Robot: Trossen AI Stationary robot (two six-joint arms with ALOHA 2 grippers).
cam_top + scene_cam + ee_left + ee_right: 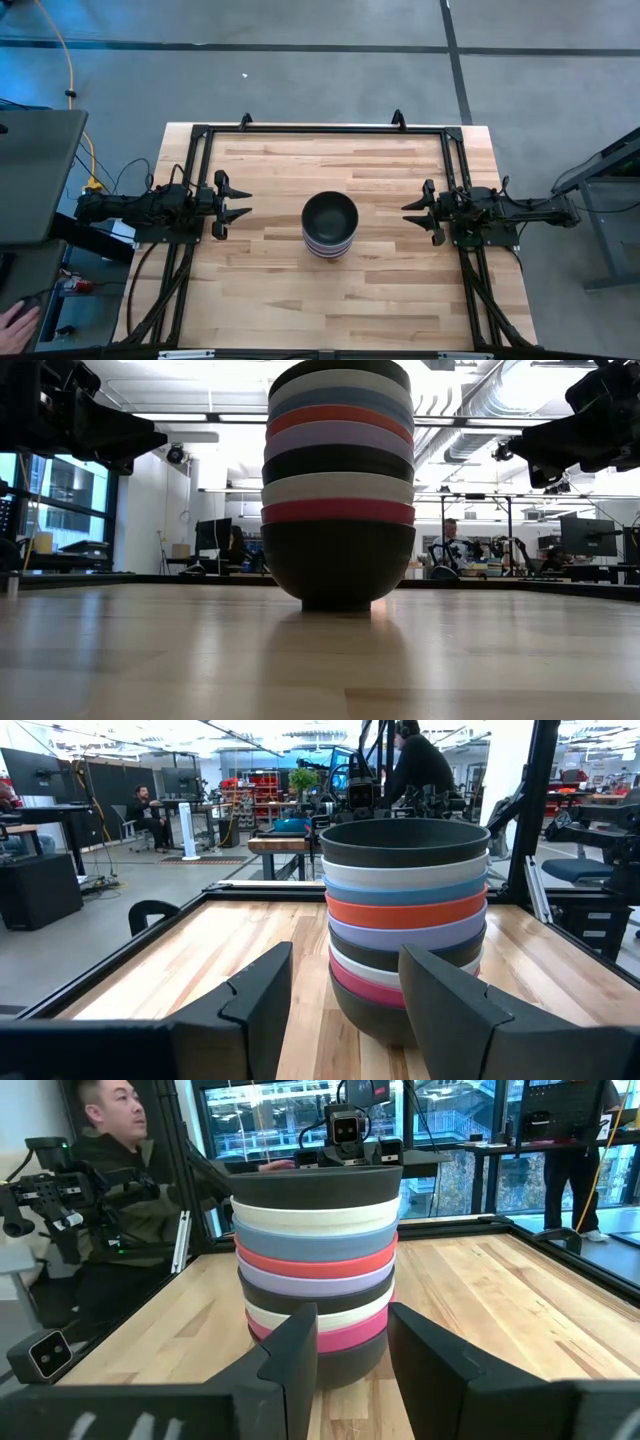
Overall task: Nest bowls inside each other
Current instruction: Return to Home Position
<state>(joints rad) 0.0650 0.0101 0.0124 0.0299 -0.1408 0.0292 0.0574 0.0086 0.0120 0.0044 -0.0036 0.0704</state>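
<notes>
The bowls stand nested in one upright stack at the table's middle, resting on the base of the bottom black bowl. Upward from it I see magenta, white, black, lavender, red, blue, white and a black bowl on top. The stack also shows in the right wrist view. My left gripper hovers open at the table's left side, well clear of the stack. My right gripper hovers open at the right side, also apart from it. Both point at the stack.
A black frame runs around the tabletop. Bare wood lies on every side of the stack. A person's hand shows at the lower left off the table, and a person sits beyond the table's left side.
</notes>
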